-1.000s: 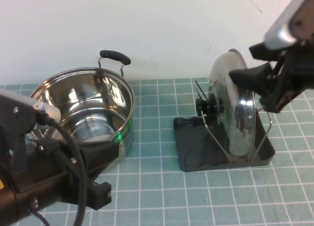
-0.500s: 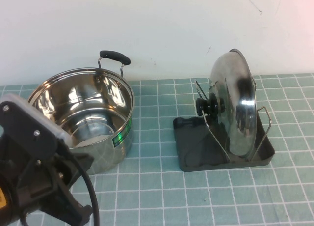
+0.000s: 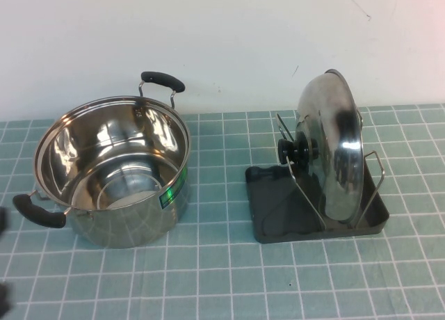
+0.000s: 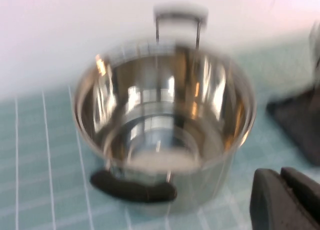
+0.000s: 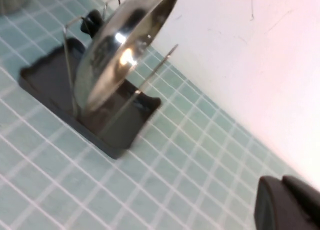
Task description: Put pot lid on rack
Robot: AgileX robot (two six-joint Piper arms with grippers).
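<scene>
The pot lid [image 3: 335,149] stands on edge in the rack [image 3: 278,216], leaning between its wire loops, with the black knob [image 3: 295,150] facing the pot. It also shows in the right wrist view [image 5: 120,50], standing in the rack [image 5: 45,75]. No gripper touches it. My left gripper [image 4: 281,175] shows only in the left wrist view, shut and empty, high above the table, well back from the pot [image 4: 165,115]. My right gripper [image 5: 283,183] shows only in the right wrist view, shut and empty, well away from the rack.
The open steel pot [image 3: 115,167] with two black handles and a green label stands left of the rack on the green gridded mat [image 3: 222,278]. A white wall [image 3: 222,35] runs close behind both. The rack's edge shows dark in the left wrist view [image 4: 300,115].
My right gripper has let go of the lid and left the high view. My left arm has pulled back out of the lower left. The lid stays in the rack.
</scene>
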